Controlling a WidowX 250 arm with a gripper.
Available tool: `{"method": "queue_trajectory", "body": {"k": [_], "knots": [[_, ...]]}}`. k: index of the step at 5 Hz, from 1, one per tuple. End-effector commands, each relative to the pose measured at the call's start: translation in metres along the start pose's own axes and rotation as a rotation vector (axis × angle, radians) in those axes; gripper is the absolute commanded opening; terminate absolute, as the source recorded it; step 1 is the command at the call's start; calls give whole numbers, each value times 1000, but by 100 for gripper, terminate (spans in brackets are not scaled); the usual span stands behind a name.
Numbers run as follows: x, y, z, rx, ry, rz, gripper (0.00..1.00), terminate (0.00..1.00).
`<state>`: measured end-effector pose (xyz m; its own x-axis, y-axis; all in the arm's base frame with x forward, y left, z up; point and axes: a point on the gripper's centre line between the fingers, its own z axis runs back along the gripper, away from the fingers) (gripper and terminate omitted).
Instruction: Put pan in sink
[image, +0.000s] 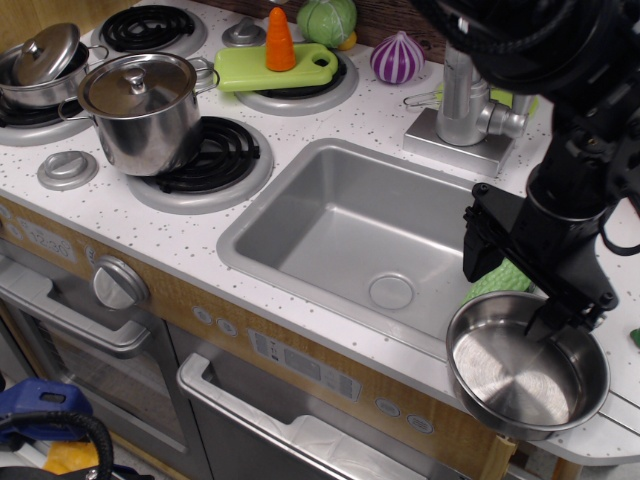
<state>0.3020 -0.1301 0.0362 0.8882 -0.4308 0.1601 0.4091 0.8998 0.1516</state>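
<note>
White speckled counter (330, 120) runs across a toy kitchen, with black burners on the left and a grey sink (300, 215) set in the middle. Two steel pots with lids sit on the burners, well apart from the job.

Not much looks done yet. The pan (527, 365) sits on the counter at the front right corner, just beside the sink's right edge, with part of its rim out past the counter's front. It is upright, mouth up, with nothing in it. The sink has a green bumpy thing in it, just behind the pan (its round drain shows too).

The black gripper (520, 275) hangs above the pan's back rim. One finger points down on the sink side and the other reaches down near the back rim. The fingers look spread apart and I don't think they hold anything, though the far one is hard to see.

What is left: grab the pan, lift it, move it left and set it down in the sink.

The pan is round, so the bowl has no long side. A thin wire at the far right edge may be its handle, pointing right and away from the sink.
</note>
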Motion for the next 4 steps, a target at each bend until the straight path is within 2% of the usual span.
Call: {"method": "queue_trajectory", "body": {"k": [1, 2, 3, 4], "knots": [[3, 8, -11, -19, -50, -11, 100, 0], [0, 7, -22, -61, -63, 13, 100, 0], [3, 12, -32, -116, -87, 27, 0, 0], [8, 20, -24, -83, -67, 11, 0, 0]]}}
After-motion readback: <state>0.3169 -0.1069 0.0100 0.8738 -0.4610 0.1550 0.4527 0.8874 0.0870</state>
